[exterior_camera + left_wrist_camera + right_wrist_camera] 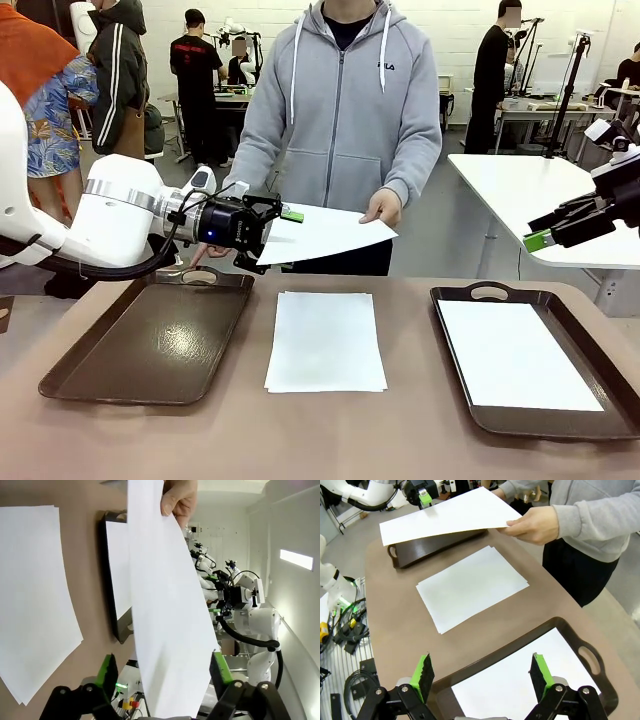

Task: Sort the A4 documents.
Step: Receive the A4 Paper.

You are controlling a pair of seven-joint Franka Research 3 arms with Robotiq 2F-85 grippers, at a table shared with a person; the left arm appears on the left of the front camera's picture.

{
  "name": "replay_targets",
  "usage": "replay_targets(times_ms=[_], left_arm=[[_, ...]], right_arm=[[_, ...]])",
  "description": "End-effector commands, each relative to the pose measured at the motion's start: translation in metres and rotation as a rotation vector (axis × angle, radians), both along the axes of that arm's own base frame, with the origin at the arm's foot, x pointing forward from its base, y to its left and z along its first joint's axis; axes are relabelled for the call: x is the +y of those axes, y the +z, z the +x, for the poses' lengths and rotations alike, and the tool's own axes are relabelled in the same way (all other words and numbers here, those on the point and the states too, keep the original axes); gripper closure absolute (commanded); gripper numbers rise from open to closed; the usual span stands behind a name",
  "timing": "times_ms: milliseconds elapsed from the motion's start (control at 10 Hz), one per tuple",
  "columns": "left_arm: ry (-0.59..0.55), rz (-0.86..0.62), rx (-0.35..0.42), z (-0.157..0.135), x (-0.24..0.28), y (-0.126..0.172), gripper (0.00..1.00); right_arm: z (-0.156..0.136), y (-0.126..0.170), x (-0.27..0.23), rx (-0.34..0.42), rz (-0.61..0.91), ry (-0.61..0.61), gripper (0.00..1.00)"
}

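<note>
A paper stack (325,340) lies mid-surface (400,440) between the left tray (150,340) and the right tray (490,292), which holds a single sheet (515,352). The right pincer (535,233) hangs above that tray, jaws apart. Farther back, the left pincer (273,240), jaws apart, straddles the edge of a raised sheet (335,230) gripped by a person's hand (383,208).

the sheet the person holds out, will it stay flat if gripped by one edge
Probably not: held at one corner by the person's hand, the sheet bows slightly, so it likely droops. It looks thin and light, so it may slip in the left claw.
</note>
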State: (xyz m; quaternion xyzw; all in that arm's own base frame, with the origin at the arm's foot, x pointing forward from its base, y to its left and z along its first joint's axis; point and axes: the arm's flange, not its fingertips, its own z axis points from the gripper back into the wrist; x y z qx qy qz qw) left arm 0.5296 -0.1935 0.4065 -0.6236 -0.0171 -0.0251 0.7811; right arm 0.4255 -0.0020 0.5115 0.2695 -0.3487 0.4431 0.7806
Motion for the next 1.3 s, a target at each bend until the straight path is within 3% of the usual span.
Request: replay_targets(times_ms=[0, 100, 200, 300, 400, 500, 600, 700, 800, 900, 1200], left_arm=[[0.056, -0.006, -0.005, 0.001, 0.003, 0.005, 0.2], [0.068, -0.01, 0.011, 0.002, 0.005, 0.003, 0.4], [0.095, -0.021, 0.04, 0.003, 0.009, -0.001, 0.25], [0.122, -0.061, 0.085, 0.005, 0.013, -0.005, 0.6], [0.141, -0.1, 0.116, 0.006, 0.017, -0.008, 0.46], [0.141, -0.129, 0.134, 0.006, 0.018, -0.01, 0.8], [0.148, -0.142, 0.141, 0.007, 0.021, -0.011, 0.66], [0.145, -0.14, 0.139, 0.007, 0.022, -0.011, 1.0], [0.14, -0.134, 0.138, 0.006, 0.021, -0.01, 0.86], [0.137, -0.128, 0.135, 0.007, 0.021, -0.01, 1.0], [0.126, -0.116, 0.133, 0.009, 0.021, -0.01, 1.0]], right_arm=[[0.0, 0.0, 0.0, -0.002, 0.001, 0.002, 0.0], [0.0, 0.0, 0.0, -0.002, 0.001, 0.002, 0.0], [0.0, 0.0, 0.0, -0.002, 0.001, 0.002, 0.0], [0.0, 0.0, 0.0, -0.002, 0.001, 0.002, 0.0], [0.0, 0.0, 0.0, -0.002, 0.001, 0.002, 0.0], [0.0, 0.0, 0.0, -0.002, 0.001, 0.002, 0.0], [0.0, 0.0, 0.0, -0.002, 0.001, 0.002, 0.0], [0.0, 0.0, 0.0, -0.002, 0.001, 0.002, 0.0], [0.0, 0.0, 0.0, -0.002, 0.001, 0.002, 0.0], [0.0, 0.0, 0.0, -0.002, 0.001, 0.002, 0.0], [0.0, 0.0, 0.0, -0.002, 0.001, 0.002, 0.0]])
